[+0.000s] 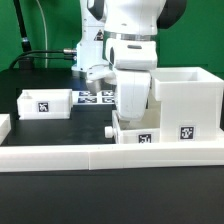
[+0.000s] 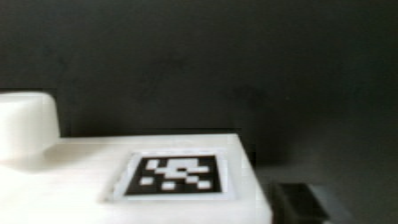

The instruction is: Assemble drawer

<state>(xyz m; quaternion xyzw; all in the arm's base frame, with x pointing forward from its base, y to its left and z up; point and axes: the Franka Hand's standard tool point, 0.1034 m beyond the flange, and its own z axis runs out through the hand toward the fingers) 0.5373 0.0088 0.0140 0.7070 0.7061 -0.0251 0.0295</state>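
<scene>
The large white cube-like housing (image 1: 186,98) stands at the exterior view's right, open at the top, with a tag on its front. One small tray (image 1: 137,131) sits on the table against the housing's left side. My gripper (image 1: 131,108) reaches straight down onto this tray, and its fingertips are hidden behind the tray's front wall. The wrist view shows the tray's white face (image 2: 71,175) with a tag (image 2: 178,172), a white knob (image 2: 22,125), and one dark finger (image 2: 302,202) beside the tray's edge. The second small tray (image 1: 45,103) lies at the left.
The marker board (image 1: 97,97) lies flat behind the trays. The long low white border rail (image 1: 100,153) runs along the front. Dark cables and the arm's base are at the back.
</scene>
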